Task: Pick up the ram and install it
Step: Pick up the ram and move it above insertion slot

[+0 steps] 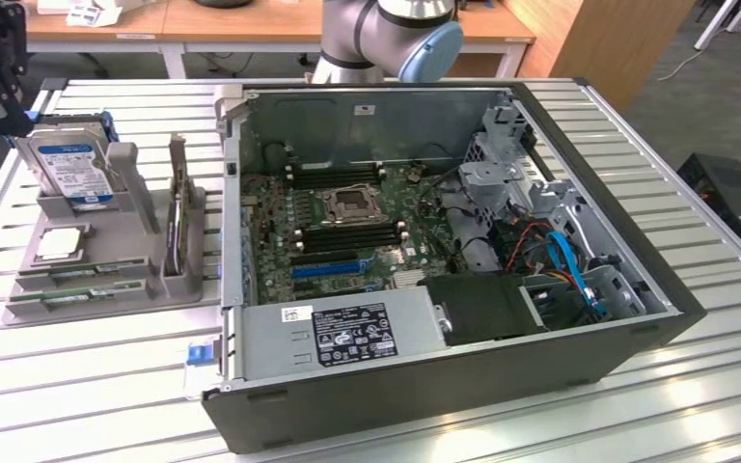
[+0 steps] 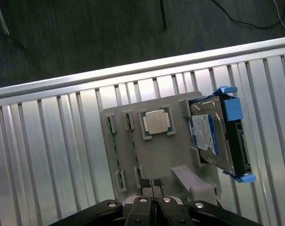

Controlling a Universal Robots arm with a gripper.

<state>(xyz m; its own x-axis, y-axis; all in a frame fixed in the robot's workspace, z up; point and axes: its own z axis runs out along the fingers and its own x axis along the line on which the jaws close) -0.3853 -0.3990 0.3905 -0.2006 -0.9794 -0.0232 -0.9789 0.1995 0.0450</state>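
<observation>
Wrist view: black two-finger gripper point(image 2: 154, 190) closed, empty, hovering over the edge of the grey plastic parts tray point(image 2: 156, 160). The thin green ram stick point(image 2: 115, 155) stands on edge in the tray's outer slot. I judge a clean pick needs jaws parted and squared across the stick's midpoint.

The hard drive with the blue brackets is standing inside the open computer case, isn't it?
Not inside the case. The hard drive with the blue brackets is standing in the gray holder beside the open computer case, outside it, as the exterior view shows.
</observation>
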